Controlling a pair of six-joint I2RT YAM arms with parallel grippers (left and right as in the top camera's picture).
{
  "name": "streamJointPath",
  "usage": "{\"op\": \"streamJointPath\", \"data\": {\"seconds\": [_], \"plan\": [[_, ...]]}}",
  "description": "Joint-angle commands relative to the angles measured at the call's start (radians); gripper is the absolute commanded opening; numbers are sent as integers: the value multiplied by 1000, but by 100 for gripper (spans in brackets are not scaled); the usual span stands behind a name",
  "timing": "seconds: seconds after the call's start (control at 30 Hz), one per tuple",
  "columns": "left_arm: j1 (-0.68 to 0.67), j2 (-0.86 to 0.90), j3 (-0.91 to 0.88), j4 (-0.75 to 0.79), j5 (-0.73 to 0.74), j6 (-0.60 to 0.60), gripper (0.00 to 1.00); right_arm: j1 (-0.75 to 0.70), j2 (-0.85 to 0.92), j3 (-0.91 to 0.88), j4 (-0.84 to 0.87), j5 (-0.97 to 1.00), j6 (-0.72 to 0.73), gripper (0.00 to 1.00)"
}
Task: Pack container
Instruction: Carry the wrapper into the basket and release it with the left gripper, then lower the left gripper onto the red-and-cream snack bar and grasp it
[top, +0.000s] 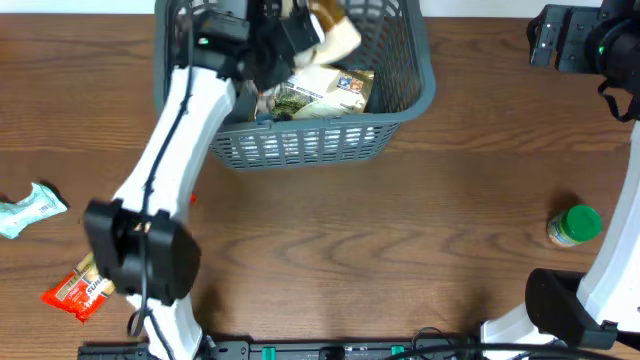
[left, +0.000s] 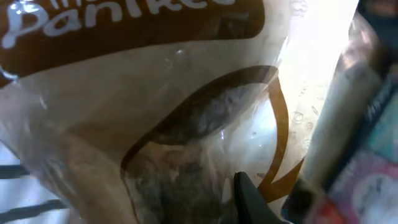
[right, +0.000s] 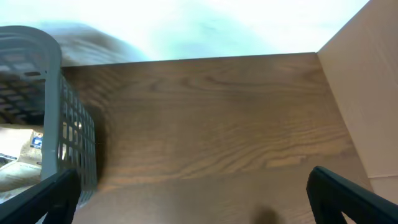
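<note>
Left gripper (top: 287, 42) is inside the container's (top: 310, 146) footprint, above the load; it looks clamped on the pancake packet (top: 336, 38), with the jaws nearly together. We read that from the overhead only. In the left wrist view the packet (left: 186, 124) fills the frame and only one dark fingertip (left: 250, 198) shows, so we judge it a grip rather than see it.

Container sits at the far edge of the table (top: 400, 230), centre-left, with its long axis left-right in the overhead; other packets (top: 322, 95) already lie on its floor.

Key relation: the container is straight below the held packet, so we reckon the next move is a short drop or lower and then a release, with no sideways travel; the packet lies tilted, with one end toward the far-right corner.

Right gripper (right: 193, 190) is spread wide and holds nothing; it is well apart from the container (right: 69, 137), which is off to its side, so the left arm is clearly nearer.

Not yet packed: green-lidded jar (top: 575, 225) near the right arm; red packet (top: 75, 291) and pale packet (top: 27, 210) on the left.
</note>
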Motion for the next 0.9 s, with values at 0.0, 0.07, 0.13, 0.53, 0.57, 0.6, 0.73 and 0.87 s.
{"op": "streamJointPath", "data": {"seconds": [0.0,0.07,0.13,0.53,0.57,0.6,0.73,0.87], "plan": [[2,24,7,-52,-2,12,6,-4,3,-6,-3,-5,6,99],[2,36,7,-90,-2,12,17,-4,3,-6,-3,-5,7,99],[3,38,7,-116,-9,12,72,-4,3,-6,-3,-5,6,99],[5,-232,78,-139,-133,-53,98,-4,3,-6,-14,-5,6,99],[8,-266,97,-139,-157,-73,98,-4,3,-6,-14,-5,6,99],[13,-296,113,-140,-187,-108,98,-4,3,-6,-16,-5,6,99],[62,-404,140,-242,-260,-218,98,-4,3,-6,-17,-5,6,99],[168,-489,140,-512,-260,-366,98,-4,3,-6,-17,-5,6,99]]}}
